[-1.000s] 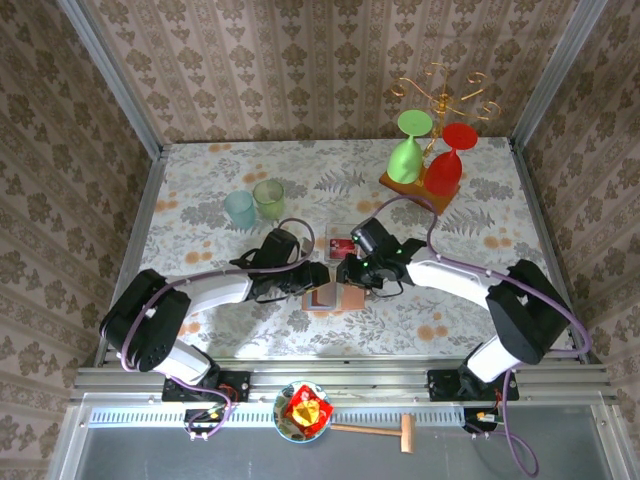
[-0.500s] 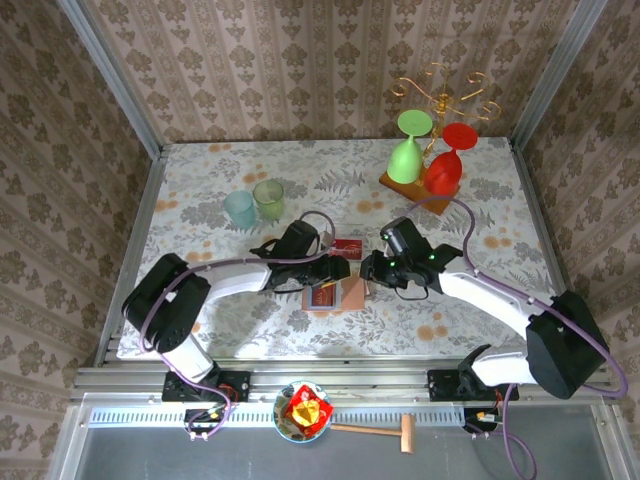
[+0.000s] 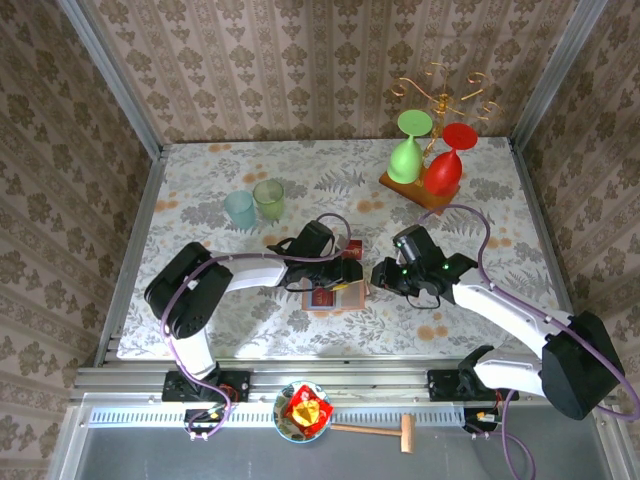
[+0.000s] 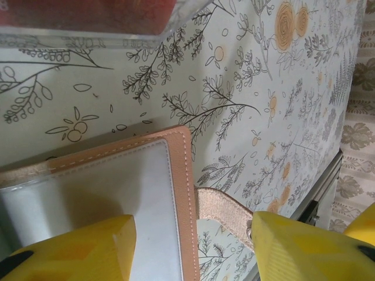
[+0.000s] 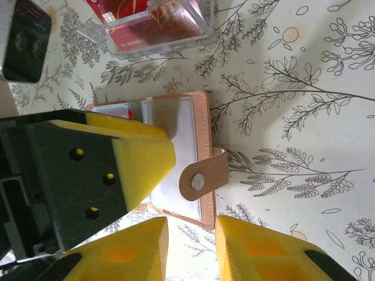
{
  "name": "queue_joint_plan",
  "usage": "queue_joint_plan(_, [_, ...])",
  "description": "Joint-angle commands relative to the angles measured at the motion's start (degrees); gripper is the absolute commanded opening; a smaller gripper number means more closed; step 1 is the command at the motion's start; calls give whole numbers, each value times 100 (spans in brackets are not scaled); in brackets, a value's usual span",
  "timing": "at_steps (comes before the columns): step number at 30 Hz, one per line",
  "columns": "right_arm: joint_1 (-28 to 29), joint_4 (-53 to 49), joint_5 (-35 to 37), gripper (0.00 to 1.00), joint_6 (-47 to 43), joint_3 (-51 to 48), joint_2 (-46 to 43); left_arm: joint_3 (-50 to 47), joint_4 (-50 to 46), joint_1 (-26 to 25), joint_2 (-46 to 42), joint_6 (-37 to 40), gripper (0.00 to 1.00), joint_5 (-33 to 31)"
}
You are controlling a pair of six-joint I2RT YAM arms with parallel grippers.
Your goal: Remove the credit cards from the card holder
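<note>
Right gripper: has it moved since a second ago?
Yes. In the top view the right gripper has drawn back to the right, off the card holder, which has stayed put.

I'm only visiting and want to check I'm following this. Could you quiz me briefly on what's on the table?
1. True or false: the right gripper is holding something.
2. The red credit cards near the card holder lie in: A a clear tray; B a drawer; C a basket.
3. Which gripper is over the card holder?
Key: 1 false; 2 A; 3 the left gripper.
</note>
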Motion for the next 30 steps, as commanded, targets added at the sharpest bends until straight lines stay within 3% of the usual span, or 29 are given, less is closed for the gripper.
queue_joint_plan(1, [-20,2,26,28,76,-88,-42,75,72,-33,-10,-30,55,120])
queue_joint_plan(14, [22,426,-273,27,286,20,217,-219,141,103,-551,-47,55,12])
queue_joint_plan(30, [559,651,-278,26,277,749,1079,-1182,-18,513,-1559,44,54,-231])
